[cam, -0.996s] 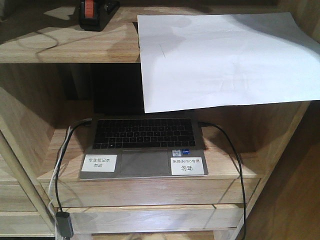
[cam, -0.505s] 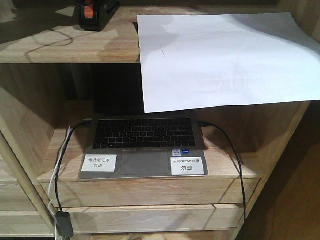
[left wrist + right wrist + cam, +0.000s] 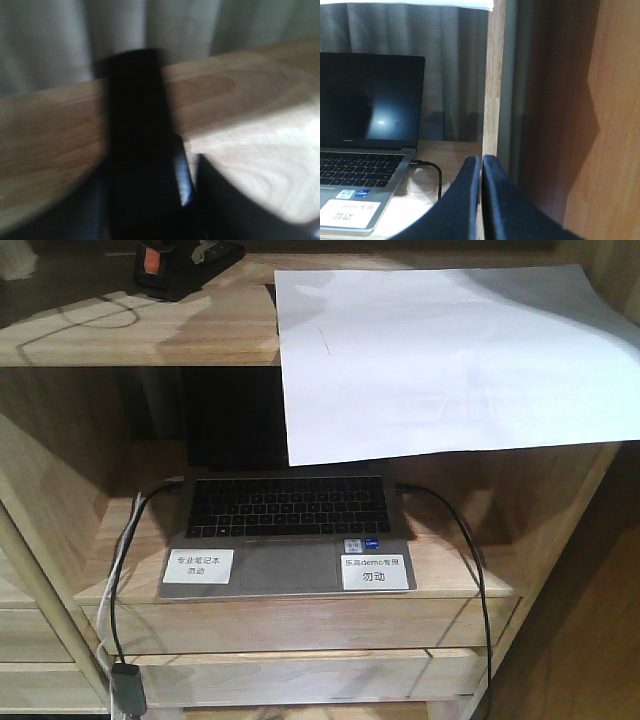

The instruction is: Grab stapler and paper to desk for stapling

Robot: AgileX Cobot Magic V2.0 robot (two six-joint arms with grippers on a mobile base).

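- At the far left of the upper shelf (image 3: pixel 130 335) lay the stapler (image 3: pixel 178 260), black, its orange-red end turned toward the front edge and its body angled back to the right.
- In the blurred left wrist view the stapler (image 3: pixel 137 125) ran lengthwise between the dark left fingers (image 3: pixel 235 200), one on each side. Whether they pressed on it or only flanked it could not be told. Pale wood lay under it and a grey curtain (image 3: pixel 50 40) hung behind.
- Lower left, a black cable (image 3: pixel 125 560) looped off the lower shelf (image 3: pixel 300 615) down to a small grey adapter (image 3: pixel 127 685).
- In the middle an open laptop (image 3: pixel 290 510) sat on that lower shelf, with a white label (image 3: pixel 198 566) left of the trackpad and another (image 3: pixel 373 571) right of it.
- A second black cable (image 3: pixel 470 550) left the laptop's right side and dropped past the shelf front.
- The paper (image 3: pixel 440 360) covered the right part of the upper shelf, a narrow gap from the stapler, its near half hanging over the front edge above the laptop screen.
- At the right, the right fingers (image 3: pixel 460 200) were pressed together with nothing between them, low beside the wooden upright (image 3: pixel 494 75), to the right of the laptop.
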